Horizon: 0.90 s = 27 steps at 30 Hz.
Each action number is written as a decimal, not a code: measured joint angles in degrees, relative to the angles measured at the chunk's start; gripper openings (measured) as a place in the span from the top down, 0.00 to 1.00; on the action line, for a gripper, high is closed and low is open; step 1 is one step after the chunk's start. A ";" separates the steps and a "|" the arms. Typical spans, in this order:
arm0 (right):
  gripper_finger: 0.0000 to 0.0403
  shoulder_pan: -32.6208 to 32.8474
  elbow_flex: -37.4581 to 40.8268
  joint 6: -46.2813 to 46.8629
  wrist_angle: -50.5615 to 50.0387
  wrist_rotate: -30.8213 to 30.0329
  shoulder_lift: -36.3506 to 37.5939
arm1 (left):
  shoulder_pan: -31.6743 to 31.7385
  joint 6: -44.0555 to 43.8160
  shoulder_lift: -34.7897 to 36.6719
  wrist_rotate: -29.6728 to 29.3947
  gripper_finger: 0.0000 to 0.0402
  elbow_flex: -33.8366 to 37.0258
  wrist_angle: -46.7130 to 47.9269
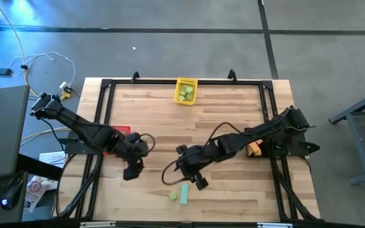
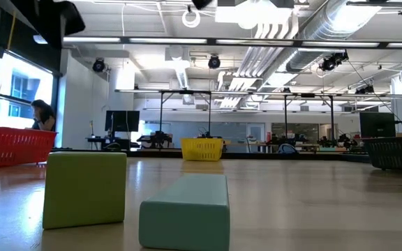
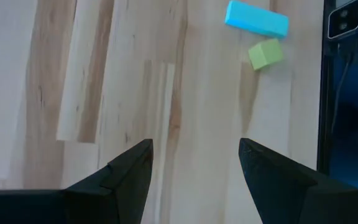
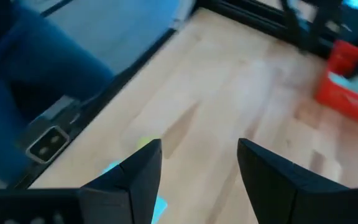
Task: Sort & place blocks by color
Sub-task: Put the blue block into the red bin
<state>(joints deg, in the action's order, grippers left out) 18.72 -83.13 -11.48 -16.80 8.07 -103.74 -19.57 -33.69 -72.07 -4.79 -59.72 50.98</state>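
- Overhead, the right gripper hung well above the near middle of the wooden table, its two fingers parted with only bare wood between them, holding nothing.
- Just beyond its fingertips, toward the table's near edge, lay a teal bar with a light green cube close beside it; whether the two touched could not be told.
- From table height, the green cube stood upright and the teal bar lay flat, end-on to the camera.
- The left gripper hovered well to the side of those two blocks, its fingers partly open and empty; its wrist camera saw the teal bar and green cube some way ahead on the boards.
- Far from both grippers, at the middle of the table's far edge, sat a yellow basket with light green blocks inside.
- A red bin sat by the left arm, partly hidden beneath it.
- Something orange showed beside the right arm, too small to make out.
- In the room behind, a person showed at the far left.
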 joint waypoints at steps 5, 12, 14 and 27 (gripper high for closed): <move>0.51 1.53 -3.79 -9.37 -3.64 1.61 -3.44 | -4.72 -7.15 -0.02 -3.20 0.45 0.00 0.16; 0.51 3.30 -5.14 -20.16 -6.30 1.56 -7.59 | -9.52 -13.16 -0.02 -6.51 0.45 0.00 0.11; 0.51 3.55 -5.15 -22.12 -7.08 1.41 -8.42 | -10.23 -13.77 -0.02 -6.81 0.45 0.00 0.16; 0.51 4.57 -5.16 -30.17 -7.38 1.04 -14.33 | -10.93 -14.36 -0.02 -7.03 0.44 0.00 0.11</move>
<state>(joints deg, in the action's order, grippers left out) 23.29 -88.29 -41.65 -24.18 9.10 -118.07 -30.50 -48.05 -72.10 -11.81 -59.72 51.09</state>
